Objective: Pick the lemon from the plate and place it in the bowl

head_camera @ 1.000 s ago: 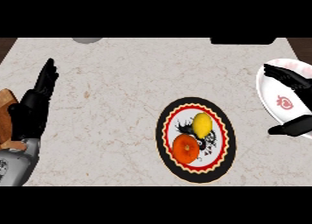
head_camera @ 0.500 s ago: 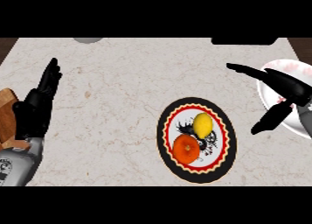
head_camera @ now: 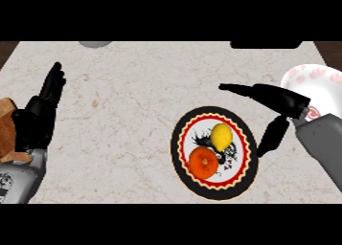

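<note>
- Two hands show on the pale marble counter [head_camera: 131, 95], so read across from your left.
- At the far left edge lies a brown wooden piece [head_camera: 2, 125], cut off by the frame. You cannot tell what it is.
- Just beside it, the black left hand [head_camera: 38, 117] rests with its fingers straight and pointing up, holding nothing. It is probably parked there because the work sits on the other side.
- Right of centre sits the round plate with a black rim and a red-and-yellow scalloped border [head_camera: 176, 148].
- On that plate, the yellow lemon [head_camera: 222, 135] lies in the upper right part, not yet lifted. The round orange fruit [head_camera: 204, 162] lies below and left of it. They are touching or nearly so, and you cannot tell which.
- The lemon is on the side nearer the working hand, which should make it the easier of the two to reach.
- The black right hand [head_camera: 283, 98] hovers by the plate's upper right rim. Its fingers and thumb are spread wide with nothing between them.
- One finger points left beyond the plate's top edge, and the thumb hangs down just beside the right rim.
- That opening faces the lemon, so you can judge this as the approach before a grasp.
- At the far right, the white bowl with red markings [head_camera: 318, 76] is partly hidden behind the right hand and grey forearm. It stands near the plate, so the carry should be short.
</note>
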Controlling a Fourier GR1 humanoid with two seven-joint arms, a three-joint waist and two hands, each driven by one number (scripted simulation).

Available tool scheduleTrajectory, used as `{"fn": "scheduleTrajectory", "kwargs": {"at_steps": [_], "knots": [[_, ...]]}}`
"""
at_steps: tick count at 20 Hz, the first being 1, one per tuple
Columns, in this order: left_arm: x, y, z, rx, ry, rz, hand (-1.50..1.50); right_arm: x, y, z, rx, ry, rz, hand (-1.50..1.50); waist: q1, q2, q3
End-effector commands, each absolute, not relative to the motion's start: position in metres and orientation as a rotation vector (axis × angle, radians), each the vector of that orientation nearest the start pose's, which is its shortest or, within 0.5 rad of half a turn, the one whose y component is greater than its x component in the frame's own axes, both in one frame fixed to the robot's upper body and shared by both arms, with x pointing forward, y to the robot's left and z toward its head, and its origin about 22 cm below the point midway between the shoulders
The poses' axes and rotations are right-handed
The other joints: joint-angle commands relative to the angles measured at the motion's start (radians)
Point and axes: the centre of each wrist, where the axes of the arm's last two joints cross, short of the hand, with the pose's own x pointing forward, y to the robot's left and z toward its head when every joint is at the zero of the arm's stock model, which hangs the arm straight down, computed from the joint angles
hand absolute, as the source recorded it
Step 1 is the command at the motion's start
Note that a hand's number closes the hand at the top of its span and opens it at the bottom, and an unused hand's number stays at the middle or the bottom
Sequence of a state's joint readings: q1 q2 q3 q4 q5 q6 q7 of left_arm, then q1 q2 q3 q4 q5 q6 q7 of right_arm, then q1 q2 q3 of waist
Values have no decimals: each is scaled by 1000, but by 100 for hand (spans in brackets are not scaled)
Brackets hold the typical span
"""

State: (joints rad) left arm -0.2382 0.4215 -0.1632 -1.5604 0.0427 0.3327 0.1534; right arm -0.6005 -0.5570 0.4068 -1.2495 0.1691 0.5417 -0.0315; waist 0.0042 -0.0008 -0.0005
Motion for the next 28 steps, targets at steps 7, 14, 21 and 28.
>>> {"fn": "scheduleTrajectory", "kwargs": {"at_steps": [7, 14, 21, 28], "knots": [[289, 264, 88, 377, -1640, -173, 0, 364, -194, 83, -147, -1097, 1526, -150, 4, 1, 0], [276, 267, 73, 401, -1661, -165, 0, 352, -190, 66, -149, -1112, 1499, -150, -1, 0, 0], [279, 275, 84, 406, -1657, -154, 0, 348, -181, 21, -130, -1088, 1505, -150, -1, 0, 0], [284, 266, 83, 401, -1652, -178, 0, 346, -202, -13, -151, -1148, 1645, 150, 2, 2, 1]]}}
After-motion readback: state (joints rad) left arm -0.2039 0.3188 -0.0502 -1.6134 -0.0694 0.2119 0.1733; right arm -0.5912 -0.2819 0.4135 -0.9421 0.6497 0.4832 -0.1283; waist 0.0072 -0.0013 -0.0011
